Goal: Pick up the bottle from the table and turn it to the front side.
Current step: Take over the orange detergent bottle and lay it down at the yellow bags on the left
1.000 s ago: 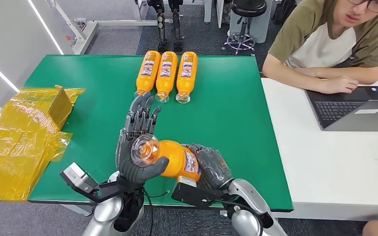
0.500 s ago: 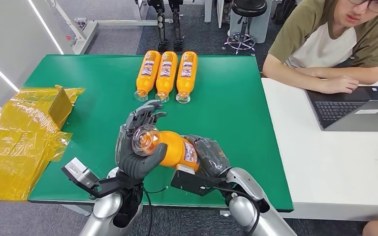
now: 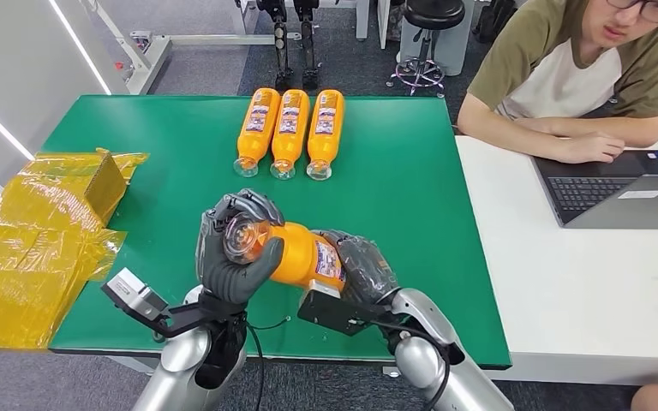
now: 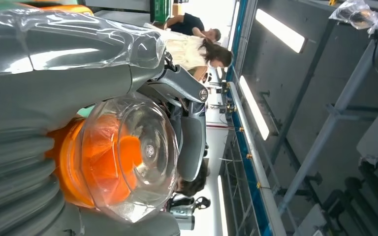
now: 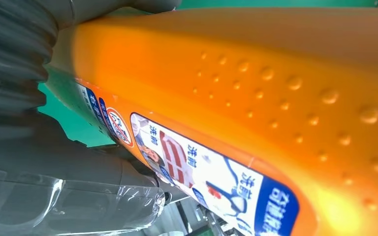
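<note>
I see the left robot hand (image 3: 233,248) grasping the orange bottle's (image 3: 302,254) clear cap (image 3: 242,238), the right robot hand (image 3: 361,267) clasping its base.

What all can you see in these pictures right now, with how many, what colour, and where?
Orange plastic bottle with clear cap: one, held above the green table's near edge.
Orange bottles lying flat: three, side by side at the table's far edge.
Green table: one, centre.
Yellow plastic-wrapped boxes: stack, table's left side.
White desk: one, right.
Grey laptop: one, on the desk.
Black stool: one, beyond the table.
Seated person: one, at the desk.
Left hand: grey, grips the cap end.
Right hand: grey, holds the bottle's body.
</note>
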You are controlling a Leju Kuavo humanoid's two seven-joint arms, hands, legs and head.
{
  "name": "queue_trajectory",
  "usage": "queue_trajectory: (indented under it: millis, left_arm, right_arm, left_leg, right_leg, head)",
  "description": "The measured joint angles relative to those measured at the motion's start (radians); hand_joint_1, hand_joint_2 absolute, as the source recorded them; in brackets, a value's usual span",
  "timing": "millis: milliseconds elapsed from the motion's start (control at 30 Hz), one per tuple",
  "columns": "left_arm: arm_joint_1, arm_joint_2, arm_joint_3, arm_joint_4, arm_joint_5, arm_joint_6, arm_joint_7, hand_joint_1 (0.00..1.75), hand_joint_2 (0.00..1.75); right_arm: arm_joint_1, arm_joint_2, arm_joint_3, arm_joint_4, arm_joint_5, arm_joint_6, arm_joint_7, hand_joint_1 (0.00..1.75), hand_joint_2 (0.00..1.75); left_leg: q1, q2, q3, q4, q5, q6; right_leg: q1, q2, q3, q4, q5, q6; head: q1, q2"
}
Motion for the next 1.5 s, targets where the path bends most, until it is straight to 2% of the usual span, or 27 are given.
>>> queue_trajectory:
  millis: [67, 133, 200, 367, 667, 1033, 1167, 1333, 1500]
  left_arm:
    - [-0.001, 0.0, 0.002, 0.002, 0.003, 0.007, -0.002, 1.75, 1.75]
    - [-0.001, 0.0, 0.004, 0.004, 0.004, 0.015, -0.003, 1.75, 1.75]
    - [0.0, 0.0, 0.004, 0.006, 0.005, 0.023, -0.004, 1.75, 1.75]
    - [0.005, -0.001, 0.005, 0.013, 0.009, 0.042, -0.003, 1.75, 1.75]
    - [0.023, -0.009, 0.013, 0.013, 0.017, 0.09, -0.004, 1.75, 1.75]
    - [0.051, -0.009, 0.042, 0.009, -0.058, 0.202, -0.009, 1.75, 1.75]
    - [0.059, 0.003, 0.068, -0.009, -0.16, 0.272, -0.014, 1.75, 1.75]
    - [0.064, 0.035, 0.115, -0.04, -0.344, 0.366, -0.008, 1.75, 1.75]
    - [0.05, 0.098, 0.163, -0.06, -0.557, 0.465, 0.031, 1.75, 1.75]
  right_arm:
    - [-0.004, 0.004, 0.001, 0.006, -0.008, -0.002, -0.003, 0.98, 1.75]
    - [-0.007, 0.008, 0.002, 0.01, -0.015, -0.003, -0.007, 0.1, 1.75]
    - [-0.011, 0.013, 0.003, 0.014, -0.023, -0.007, -0.015, 0.0, 1.75]
    - [-0.015, 0.035, 0.011, 0.014, -0.071, -0.036, -0.058, 0.0, 1.75]
    - [0.026, 0.048, 0.018, -0.049, -0.242, -0.115, -0.17, 0.0, 1.75]
    - [0.164, 0.068, 0.03, -0.292, -0.417, -0.197, -0.325, 0.0, 1.75]
    - [0.229, 0.068, 0.03, -0.398, -0.454, -0.24, -0.367, 0.0, 1.75]
    - [0.288, 0.068, 0.023, -0.484, -0.462, -0.273, -0.379, 0.0, 1.75]
    - [0.321, 0.07, 0.012, -0.537, -0.461, -0.295, -0.381, 0.0, 1.75]
  left_leg:
    - [0.0, 0.0, 0.0, 0.0, 0.0, 0.0]
    - [0.0, 0.0, 0.0, 0.0, 0.0, 0.0]
    - [0.0, 0.0, 0.0, 0.0, 0.0, 0.0]
    - [0.0, 0.0, 0.0, 0.0, 0.0, 0.0]
    - [0.0, 0.0, 0.0, 0.0, 0.0, 0.0]
    - [0.0, 0.0, 0.0, 0.0, 0.0, 0.0]
    - [0.0, 0.0, 0.0, 0.0, -0.001, 0.0]
    - [0.0, 0.0, 0.0, 0.0, -0.001, -0.001]
    - [0.0, 0.0, 0.0, -0.001, -0.001, -0.001]
  right_leg:
    - [0.0, 0.0, 0.0, 0.0, 0.0, 0.0]
    - [0.0, 0.0, 0.0, 0.0, 0.0, 0.0]
    - [0.0, 0.0, 0.0, 0.0, 0.0, 0.0]
    - [0.0, 0.0, 0.0, 0.0, 0.0, 0.0]
    - [0.0, 0.0, 0.0, 0.0, 0.0, 0.0]
    - [0.0, 0.0, -0.001, 0.0, -0.001, 0.0]
    - [0.0, 0.0, -0.001, 0.0, -0.001, 0.0]
    - [0.0, 0.0, -0.001, 0.0, -0.001, 0.0]
    - [0.0, 0.0, -0.001, 0.0, -0.002, 0.0]
  head:
    - [0.0, 0.0]
    - [0.0, 0.0]
    - [0.0, 0.0]
    - [0.0, 0.0]
    - [0.0, 0.0]
    - [0.0, 0.0]
    - [0.0, 0.0]
    - [0.0, 0.0]
    - [0.0, 0.0]
